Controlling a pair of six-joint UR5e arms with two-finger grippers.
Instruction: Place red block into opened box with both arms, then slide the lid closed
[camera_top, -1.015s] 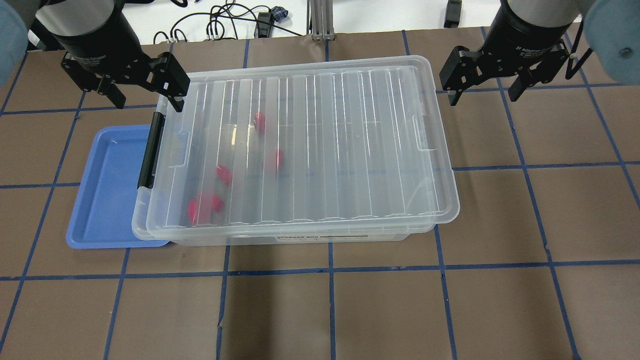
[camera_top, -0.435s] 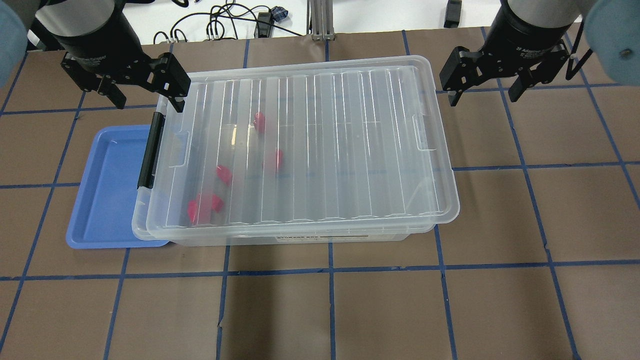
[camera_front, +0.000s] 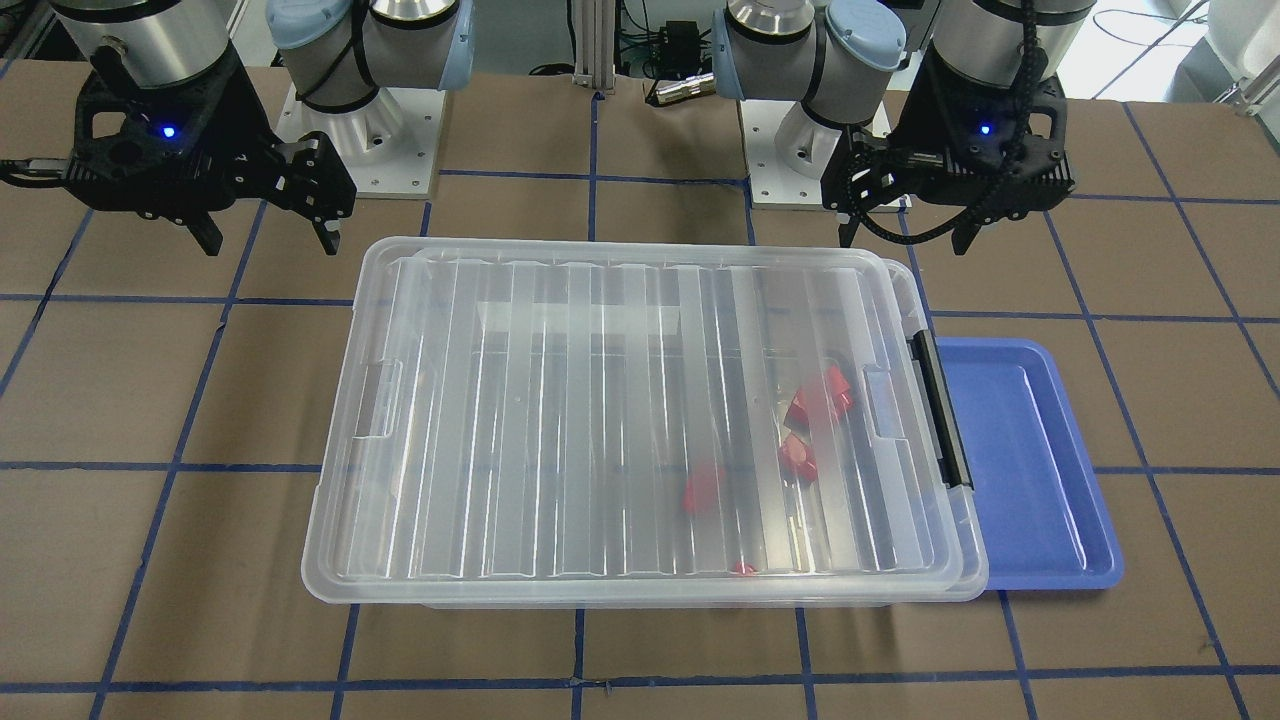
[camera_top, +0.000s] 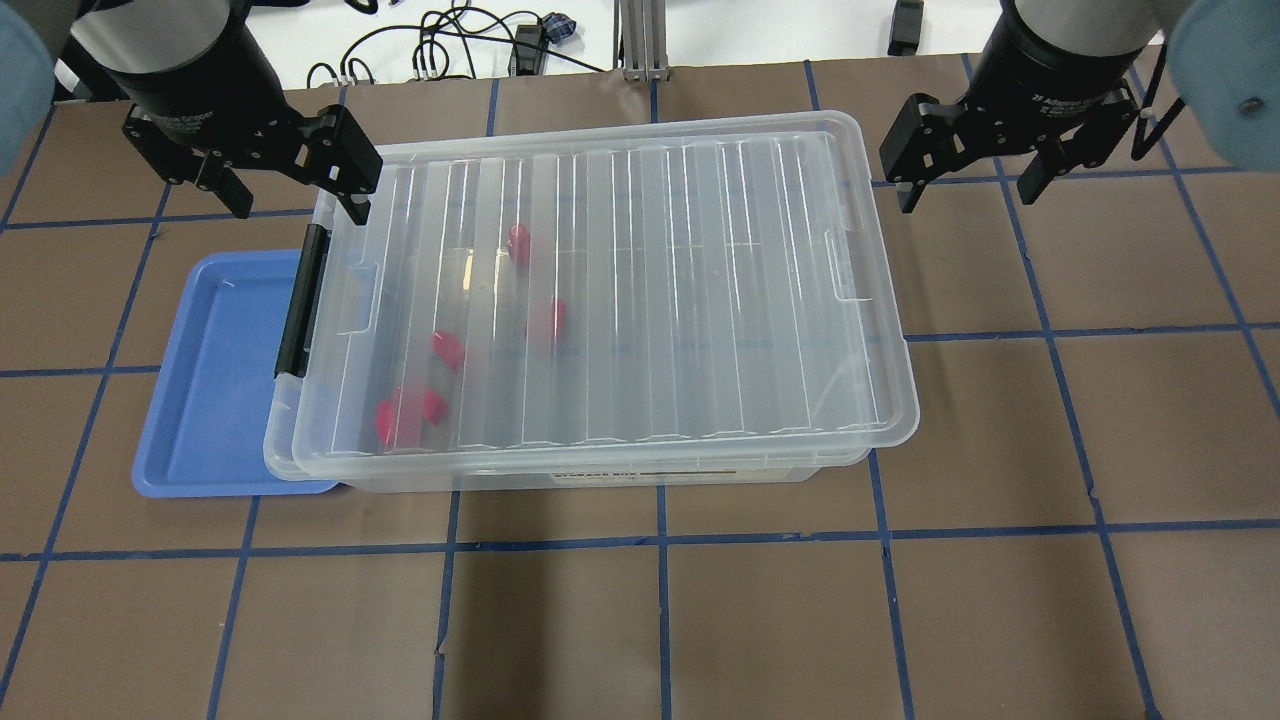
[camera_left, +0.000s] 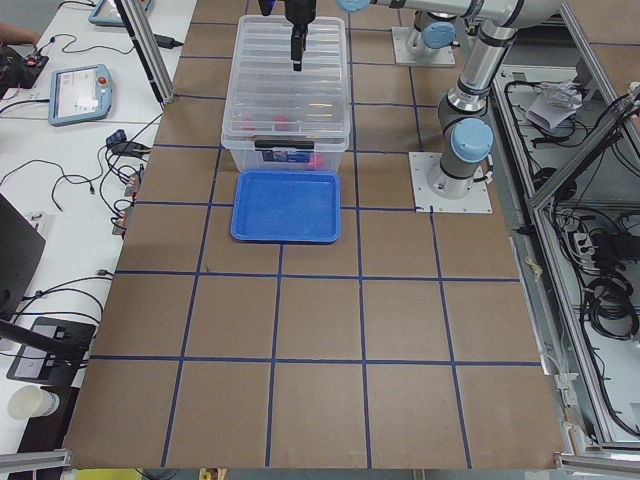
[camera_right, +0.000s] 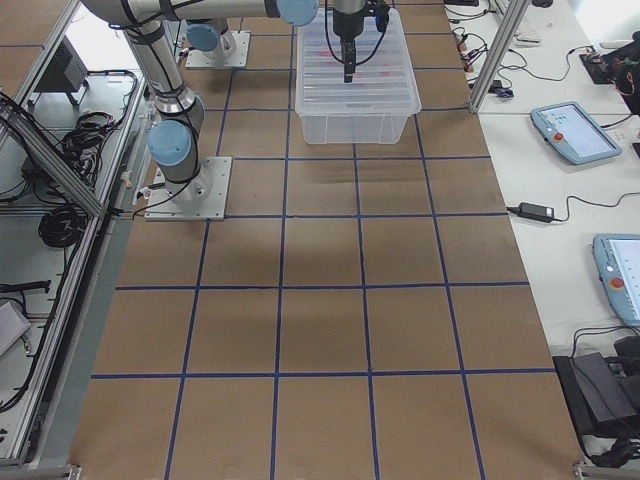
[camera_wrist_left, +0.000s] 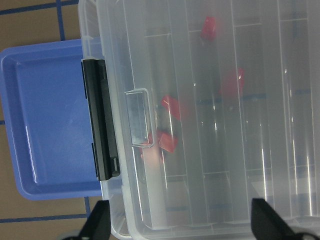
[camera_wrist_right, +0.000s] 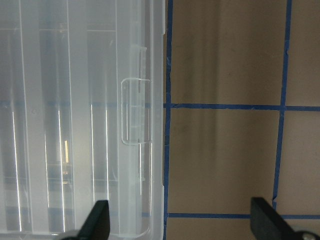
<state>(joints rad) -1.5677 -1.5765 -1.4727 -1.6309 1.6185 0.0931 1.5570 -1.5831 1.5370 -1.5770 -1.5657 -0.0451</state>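
The clear box (camera_top: 600, 478) stands mid-table with the ribbed clear lid (camera_top: 680, 300) lying flat over it, shifted slightly away from the black latch (camera_top: 298, 300). Several red blocks show through the lid near the latch end, among them a red block (camera_top: 519, 243), another (camera_top: 447, 350) and one beside the front wall (camera_top: 405, 413); the left wrist view shows them too (camera_wrist_left: 170, 106). My left gripper (camera_top: 298, 212) hovers open and empty high above the middle of the latch end. My right gripper (camera_top: 967, 197) hangs open and empty high above the middle of the opposite end, apart from the lid.
A blue tray (camera_top: 205, 400) lies against the box's latch end, partly under its rim, with nothing in it. Brown table with blue tape grid runs all around. Cables and a white bench lie beyond the far edge (camera_top: 450, 40).
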